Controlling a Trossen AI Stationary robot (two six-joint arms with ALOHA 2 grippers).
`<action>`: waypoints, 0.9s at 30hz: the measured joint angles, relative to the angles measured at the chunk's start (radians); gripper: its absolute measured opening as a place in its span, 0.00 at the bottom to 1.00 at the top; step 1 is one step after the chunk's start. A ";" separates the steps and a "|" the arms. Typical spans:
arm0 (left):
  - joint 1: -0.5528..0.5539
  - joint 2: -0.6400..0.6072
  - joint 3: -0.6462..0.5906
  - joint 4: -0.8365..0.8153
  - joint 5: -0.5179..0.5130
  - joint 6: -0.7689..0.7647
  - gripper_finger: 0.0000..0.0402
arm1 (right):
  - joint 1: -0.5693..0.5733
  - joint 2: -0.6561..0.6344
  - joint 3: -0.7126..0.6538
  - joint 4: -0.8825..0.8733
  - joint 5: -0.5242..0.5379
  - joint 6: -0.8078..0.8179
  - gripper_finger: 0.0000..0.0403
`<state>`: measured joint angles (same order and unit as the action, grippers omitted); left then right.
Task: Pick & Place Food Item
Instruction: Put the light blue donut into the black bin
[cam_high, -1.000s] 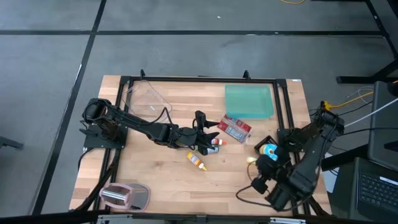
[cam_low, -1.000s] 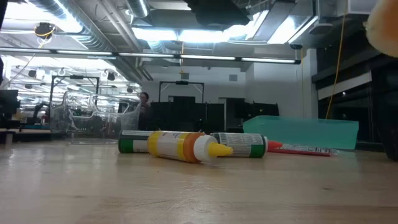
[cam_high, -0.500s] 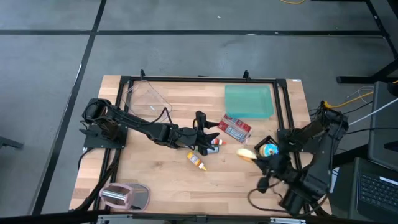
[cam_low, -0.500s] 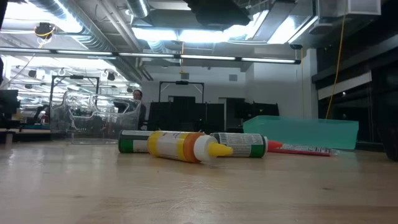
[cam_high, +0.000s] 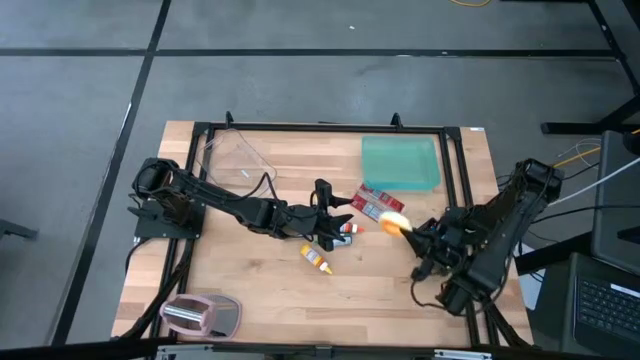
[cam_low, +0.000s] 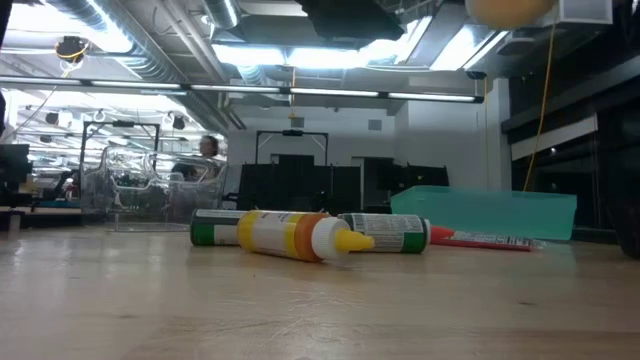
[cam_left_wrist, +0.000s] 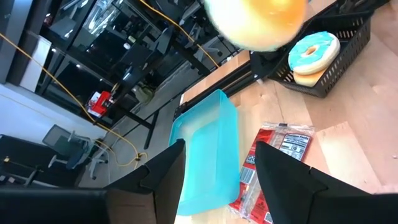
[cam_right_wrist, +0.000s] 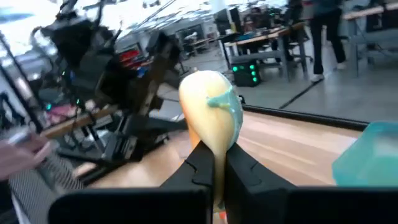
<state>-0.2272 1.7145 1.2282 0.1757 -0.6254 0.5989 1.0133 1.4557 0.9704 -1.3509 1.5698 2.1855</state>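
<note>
Doughnut (cam_right_wrist: 210, 106) clamped in my right hand (cam_right_wrist: 211, 163), lifted off the tabletop (cam_high: 260, 290); placing remains. Left hand (cam_left_wrist: 214, 165) apart, idle.

Wood-plank table (cam_high: 260, 290); translucent teal plastic bin (cam_high: 400, 162); glossy wrapper (cam_high: 378, 205).

A yellow-capped bottle (cam_low: 295, 235) is seen lying on its side at mid-frame on the wooden surface (cam_low: 320, 310), with a green-labelled bottle (cam_low: 385, 233) lying behind it. A teal bin (cam_low: 485, 213) stands right of centre. A yellowish rounded item (cam_low: 508, 9) is cropped by the top edge.
</note>
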 joint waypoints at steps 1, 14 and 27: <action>0.000 0.000 0.000 0.000 0.000 0.001 0.47 | -0.007 -0.012 -0.001 0.002 0.001 -0.002 0.02; 0.003 0.000 0.000 0.012 0.044 0.006 0.47 | 0.228 -0.122 0.085 0.001 -0.025 -0.396 0.02; 0.022 0.000 0.000 0.045 0.099 0.008 0.46 | 0.335 -0.158 0.099 0.004 0.001 -0.627 0.02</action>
<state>-0.2056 1.7145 1.2282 0.2211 -0.5262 0.6067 1.3483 1.2972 1.0695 -1.3467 1.5707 1.5582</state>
